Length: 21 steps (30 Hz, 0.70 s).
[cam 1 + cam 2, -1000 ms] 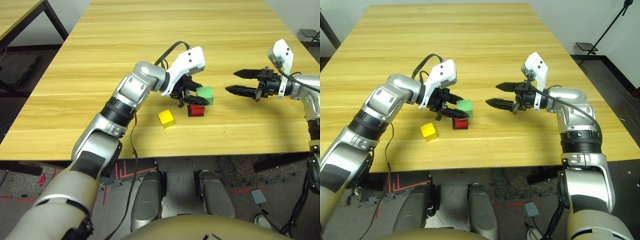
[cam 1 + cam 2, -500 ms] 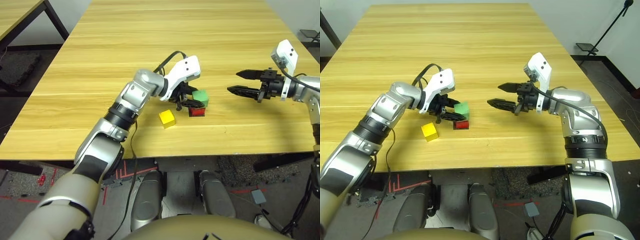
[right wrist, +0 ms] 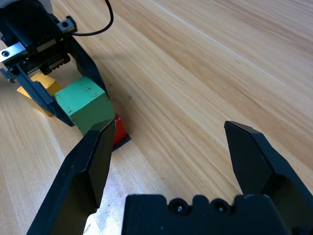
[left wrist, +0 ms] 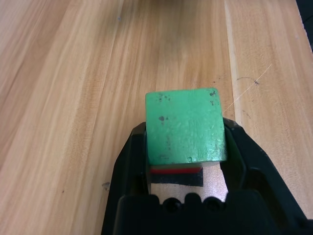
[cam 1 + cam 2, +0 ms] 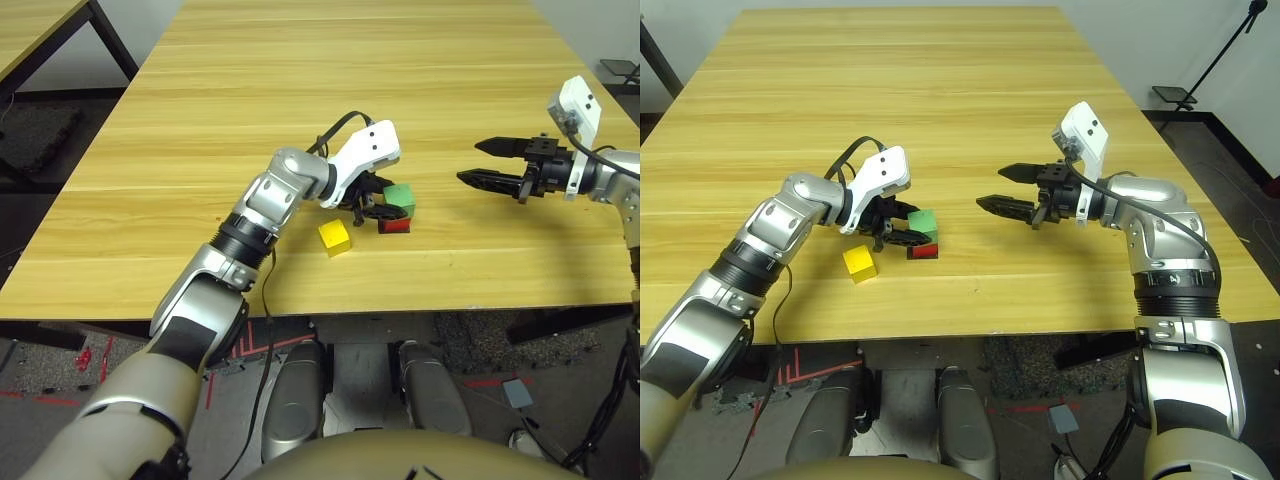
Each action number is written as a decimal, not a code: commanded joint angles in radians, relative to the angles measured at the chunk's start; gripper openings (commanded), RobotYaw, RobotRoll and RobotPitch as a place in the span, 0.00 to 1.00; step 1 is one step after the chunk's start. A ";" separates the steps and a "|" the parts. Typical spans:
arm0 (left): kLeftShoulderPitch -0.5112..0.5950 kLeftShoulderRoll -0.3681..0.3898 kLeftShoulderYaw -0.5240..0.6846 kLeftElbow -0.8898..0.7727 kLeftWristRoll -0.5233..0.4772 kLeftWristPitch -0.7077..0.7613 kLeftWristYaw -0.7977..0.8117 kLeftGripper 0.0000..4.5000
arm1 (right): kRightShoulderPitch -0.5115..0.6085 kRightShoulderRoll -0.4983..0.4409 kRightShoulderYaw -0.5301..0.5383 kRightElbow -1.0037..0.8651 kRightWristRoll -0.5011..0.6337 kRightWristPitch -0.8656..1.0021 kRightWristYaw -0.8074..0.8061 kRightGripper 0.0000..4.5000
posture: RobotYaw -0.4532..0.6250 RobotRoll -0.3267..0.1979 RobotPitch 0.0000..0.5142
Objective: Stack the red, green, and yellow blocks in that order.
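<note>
Now grn blk (image 5: 400, 200) lower, atop red blk (image 5: 396, 226); L end effector (image 4: 186, 124) lower.

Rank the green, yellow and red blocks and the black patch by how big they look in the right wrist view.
1. Green block
2. Yellow block, partly hidden
3. Red block, mostly hidden
4. Black patch, just a thin strip visible

We saw the green block (image 4: 186, 126), a plain cube with small dark specks, sitting upright on the red block (image 5: 924, 251). The red cube lay low on the counter, mostly covered. The plain yellow block (image 5: 334, 238) rested apart, nearby on the counter.
</note>
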 commanded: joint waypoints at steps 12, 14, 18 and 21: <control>0.180 0.363 0.150 -0.741 -0.120 0.678 0.099 0.99 | -0.050 0.007 0.024 0.079 -0.006 -0.044 0.021 1.00 | 0.58 0.52 0.16; 0.227 0.346 0.186 -0.772 -0.147 0.714 0.139 0.99 | -0.059 0.013 0.029 0.094 -0.008 -0.051 0.023 1.00 | 0.59 0.52 0.15; 0.309 0.337 0.186 -0.790 -0.146 0.733 0.225 0.99 | -0.087 0.029 0.041 0.129 -0.015 -0.067 0.031 1.00 | 0.60 0.50 0.16; 0.329 0.314 0.173 -0.791 -0.153 0.719 0.270 0.99 | -0.104 0.032 0.050 0.146 -0.015 -0.072 0.033 1.00 | 0.60 0.49 0.16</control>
